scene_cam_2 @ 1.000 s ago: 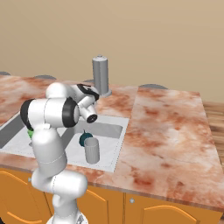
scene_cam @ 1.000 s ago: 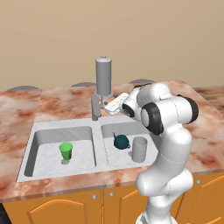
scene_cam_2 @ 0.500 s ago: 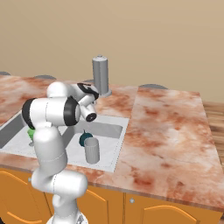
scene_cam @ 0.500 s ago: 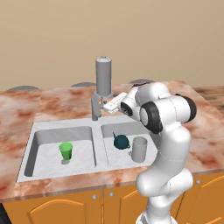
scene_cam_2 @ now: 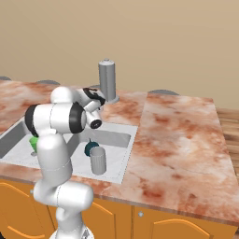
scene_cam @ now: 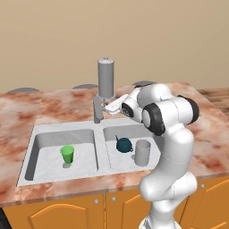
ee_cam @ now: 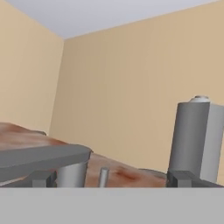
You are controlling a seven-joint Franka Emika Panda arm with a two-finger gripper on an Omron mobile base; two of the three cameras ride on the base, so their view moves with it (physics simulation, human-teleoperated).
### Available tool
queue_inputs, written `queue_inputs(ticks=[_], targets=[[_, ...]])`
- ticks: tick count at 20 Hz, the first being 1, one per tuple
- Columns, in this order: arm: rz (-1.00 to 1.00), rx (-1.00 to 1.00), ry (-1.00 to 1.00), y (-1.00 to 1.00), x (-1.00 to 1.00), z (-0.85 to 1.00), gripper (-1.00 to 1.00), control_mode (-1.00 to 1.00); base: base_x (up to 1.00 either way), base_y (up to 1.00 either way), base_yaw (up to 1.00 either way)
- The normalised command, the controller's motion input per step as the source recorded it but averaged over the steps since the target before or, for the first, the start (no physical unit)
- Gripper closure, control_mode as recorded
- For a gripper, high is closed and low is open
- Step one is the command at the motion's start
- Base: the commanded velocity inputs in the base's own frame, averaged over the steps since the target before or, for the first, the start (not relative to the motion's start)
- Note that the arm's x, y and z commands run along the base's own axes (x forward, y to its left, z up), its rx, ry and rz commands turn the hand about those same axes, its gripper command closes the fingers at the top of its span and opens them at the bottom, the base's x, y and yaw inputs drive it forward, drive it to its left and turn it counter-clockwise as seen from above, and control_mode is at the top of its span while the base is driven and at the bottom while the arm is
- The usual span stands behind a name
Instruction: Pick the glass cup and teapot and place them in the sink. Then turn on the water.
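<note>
Reaching across the sink's back rim, the gripper sits with its jaws spread wide and grasping nothing, level with the tap base and just beside the spout. From the hand view, the grey cylinder standing behind the tap rises at the right behind one fingertip, and the spout's flat grey arm crosses low at the left. Both task things stand in the right basin: the teapot near its middle and the cup upright just beside it, toward the front rim. A green cup stands in the left basin. The marbled counter surrounds the sink.
</note>
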Motion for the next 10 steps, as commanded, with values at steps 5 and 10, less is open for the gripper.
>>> queue_inputs(ticks=[5,10], targets=[[-0.04,0.0,0.0,0.07,0.05,-0.09,-1.0,-1.0,0.0,0.0,0.0],[-0.02,0.0,0.01,0.15,0.03,-0.13,-1.0,-1.0,0.0,0.0,0.0]])
